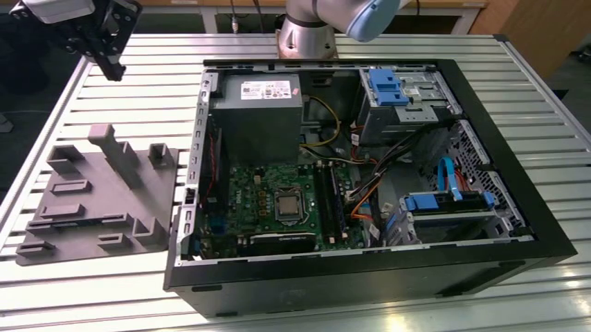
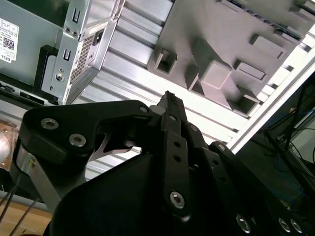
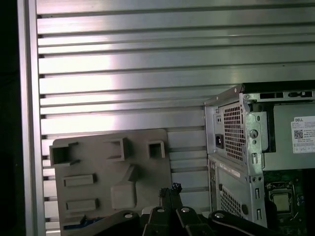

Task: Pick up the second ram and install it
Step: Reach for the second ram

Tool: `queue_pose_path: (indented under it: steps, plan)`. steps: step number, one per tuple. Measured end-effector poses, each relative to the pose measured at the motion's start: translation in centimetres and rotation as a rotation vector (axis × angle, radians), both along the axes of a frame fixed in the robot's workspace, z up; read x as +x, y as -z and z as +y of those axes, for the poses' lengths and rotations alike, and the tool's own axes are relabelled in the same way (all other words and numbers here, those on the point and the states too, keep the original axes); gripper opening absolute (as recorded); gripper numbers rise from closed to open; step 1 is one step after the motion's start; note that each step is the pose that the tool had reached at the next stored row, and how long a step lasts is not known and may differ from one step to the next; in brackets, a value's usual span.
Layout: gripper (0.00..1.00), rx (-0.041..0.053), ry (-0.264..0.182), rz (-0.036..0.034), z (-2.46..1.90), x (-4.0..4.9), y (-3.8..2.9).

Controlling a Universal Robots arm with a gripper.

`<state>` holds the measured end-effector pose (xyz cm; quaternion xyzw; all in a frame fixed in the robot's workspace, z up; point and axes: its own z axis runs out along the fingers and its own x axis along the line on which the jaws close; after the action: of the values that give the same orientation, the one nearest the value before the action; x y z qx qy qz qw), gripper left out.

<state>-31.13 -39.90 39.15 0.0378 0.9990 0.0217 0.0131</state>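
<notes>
My gripper [image 1: 115,71] hangs above the far corner of the table at the exterior view's left, beyond the grey fixture plate [image 1: 93,200]. In both wrist views its black fingers [image 2: 167,98] [image 3: 171,189] are pressed together with nothing between them. The fixture plate [image 3: 98,167] lies below the fingers, with raised blocks and pockets. The open computer case [image 1: 369,273] lies on its side with the green motherboard [image 1: 268,187] facing up. Long dark strips stand in the memory slots [image 1: 328,200]; I cannot tell whether one of them is the second ram.
The grey power supply [image 1: 254,117] and blue drive brackets [image 1: 388,86] fill the case's far half, and orange and black cables [image 1: 369,200] run beside the slots. The arm's base [image 1: 305,34] stands behind the case. The case's metal corner [image 3: 236,147] stands beside the fixture plate on the slatted table [image 3: 123,64].
</notes>
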Motion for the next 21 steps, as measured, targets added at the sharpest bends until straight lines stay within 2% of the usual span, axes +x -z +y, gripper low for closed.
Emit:
queue_pose_path:
  steps: [21]
  plan:
    - [0.11,0.0,0.0,0.0,-0.03,-1.29,0.03]
